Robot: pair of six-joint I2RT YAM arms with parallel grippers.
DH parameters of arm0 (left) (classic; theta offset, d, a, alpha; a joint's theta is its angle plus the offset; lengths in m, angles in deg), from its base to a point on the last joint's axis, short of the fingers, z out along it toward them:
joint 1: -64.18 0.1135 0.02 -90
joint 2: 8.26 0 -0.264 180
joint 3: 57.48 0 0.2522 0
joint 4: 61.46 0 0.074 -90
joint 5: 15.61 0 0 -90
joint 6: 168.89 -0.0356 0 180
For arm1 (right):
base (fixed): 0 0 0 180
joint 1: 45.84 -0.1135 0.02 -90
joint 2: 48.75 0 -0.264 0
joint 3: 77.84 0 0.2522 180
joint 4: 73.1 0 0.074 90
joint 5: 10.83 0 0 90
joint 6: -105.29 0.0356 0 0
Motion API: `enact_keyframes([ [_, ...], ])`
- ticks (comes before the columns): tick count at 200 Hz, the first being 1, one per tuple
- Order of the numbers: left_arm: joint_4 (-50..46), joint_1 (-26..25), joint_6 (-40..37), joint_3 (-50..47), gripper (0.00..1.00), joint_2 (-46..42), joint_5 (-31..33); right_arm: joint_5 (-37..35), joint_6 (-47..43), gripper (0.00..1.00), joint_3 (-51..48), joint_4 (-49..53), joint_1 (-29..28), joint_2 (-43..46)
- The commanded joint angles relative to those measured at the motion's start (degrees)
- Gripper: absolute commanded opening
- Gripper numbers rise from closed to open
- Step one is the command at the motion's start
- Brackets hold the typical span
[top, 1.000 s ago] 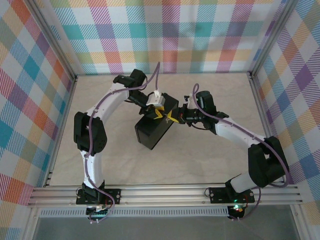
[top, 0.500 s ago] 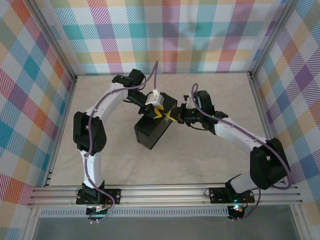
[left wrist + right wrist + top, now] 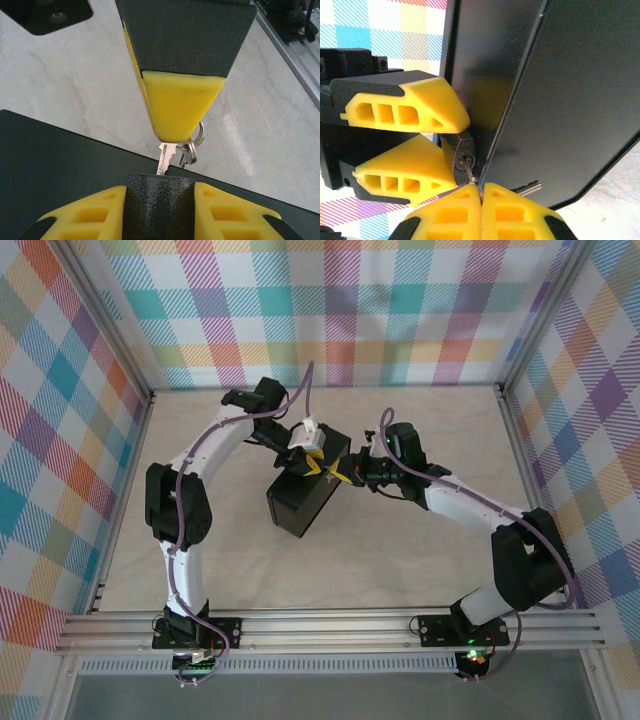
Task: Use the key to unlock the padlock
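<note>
From above, can make out left gripper (image 3: 316,464) and right gripper (image 3: 338,476) tip to tip at the right long edge of the black box (image 3: 298,508); too small there to tell what sits between them. Through the left wrist, get far more: dark padlock (image 3: 160,200) clamped between own yellow fingers (image 3: 82,217), key (image 3: 163,159) pinched in the right gripper's tip and meeting the padlock's top, key ring (image 3: 199,137) and spare key (image 3: 186,157) hanging beside. Through the right wrist, find the keyhole (image 3: 466,161), key tip at it, own fingers pressed together on the key.
</note>
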Motion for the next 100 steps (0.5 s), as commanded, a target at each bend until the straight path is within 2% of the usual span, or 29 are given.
enact_keyframes([
  [1, -1.6, -6.2, -0.7, -0.6, 0.25, 1.4, -9.0, 4.2, -1.9, 0.07, 2.3, -10.3, -3.9, 0.7],
  [30, -1.4, -6.2, -0.6, -0.7, 0.24, 1.4, -8.3, 1.8, -4.2, 0.11, 1.9, -6.8, -3.8, 2.9],
  [100, -0.4, -5.4, 0.3, -1.8, 0.24, 0.7, -8.2, 1.9, -1.4, 0.14, 0.6, -8.5, -3.3, 1.7],
])
